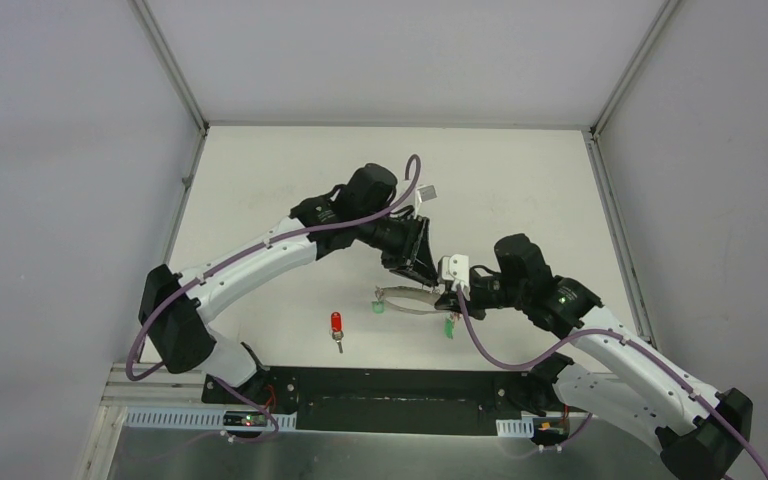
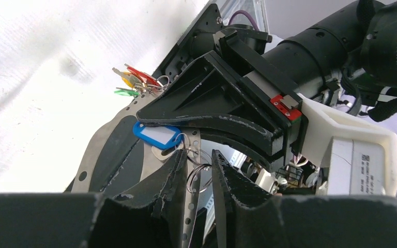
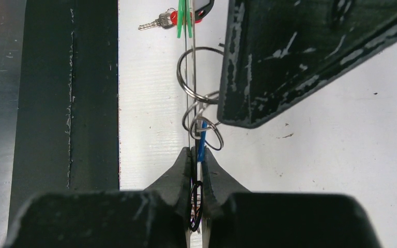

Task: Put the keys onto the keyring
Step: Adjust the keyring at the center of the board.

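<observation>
The grey keyring [image 1: 407,298] hangs well above the table between my two grippers. My right gripper [image 1: 447,297] [image 3: 197,150] is shut on its thin edge, with a blue tag [image 3: 200,142] pinched in alongside. Green keys [image 1: 377,307] [image 1: 450,326] dangle from the keyring. A red key [image 1: 337,322] [image 3: 171,18] lies loose on the table to the left. My left gripper [image 1: 422,275] [image 2: 199,153] comes in from above. Its jaws stand narrowly apart around a small split ring [image 2: 192,182] beside the blue tag [image 2: 157,136]. Red, yellow and green keys [image 2: 134,80] cluster at the keyring's far end.
A black base plate [image 1: 390,395] runs along the near table edge, just below the red key. Grey walls [image 1: 60,200] close in the white table [image 1: 290,180] on the left, right and back. My left finger [image 3: 289,51] looms close over the right wrist view.
</observation>
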Controlling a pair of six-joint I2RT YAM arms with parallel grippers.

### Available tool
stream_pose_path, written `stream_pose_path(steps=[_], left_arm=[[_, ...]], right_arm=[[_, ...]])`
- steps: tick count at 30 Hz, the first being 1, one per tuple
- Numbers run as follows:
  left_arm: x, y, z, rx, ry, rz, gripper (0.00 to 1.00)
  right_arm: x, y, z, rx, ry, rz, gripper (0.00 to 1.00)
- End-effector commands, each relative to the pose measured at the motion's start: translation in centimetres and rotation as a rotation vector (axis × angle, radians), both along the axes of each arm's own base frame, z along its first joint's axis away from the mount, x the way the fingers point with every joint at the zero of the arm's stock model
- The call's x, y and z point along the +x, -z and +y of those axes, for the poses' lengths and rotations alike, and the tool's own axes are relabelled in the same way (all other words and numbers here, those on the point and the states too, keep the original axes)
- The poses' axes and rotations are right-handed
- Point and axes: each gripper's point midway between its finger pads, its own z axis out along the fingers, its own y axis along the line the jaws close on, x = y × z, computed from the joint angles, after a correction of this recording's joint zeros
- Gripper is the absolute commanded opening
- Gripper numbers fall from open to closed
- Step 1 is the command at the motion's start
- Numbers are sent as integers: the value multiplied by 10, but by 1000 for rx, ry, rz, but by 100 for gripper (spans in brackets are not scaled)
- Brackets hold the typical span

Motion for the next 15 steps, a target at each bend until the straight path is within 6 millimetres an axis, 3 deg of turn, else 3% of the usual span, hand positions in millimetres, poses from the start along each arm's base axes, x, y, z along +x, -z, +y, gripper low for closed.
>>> stream_pose_path(steps=[1, 15], left_arm=[[-4, -35, 5, -90, -7, -91, 23], [-8, -56, 16, -126, 14, -205, 30]], right_arm=[[8, -32, 9, 86, 0, -73, 0], [12, -37, 13, 106, 39, -47, 0]])
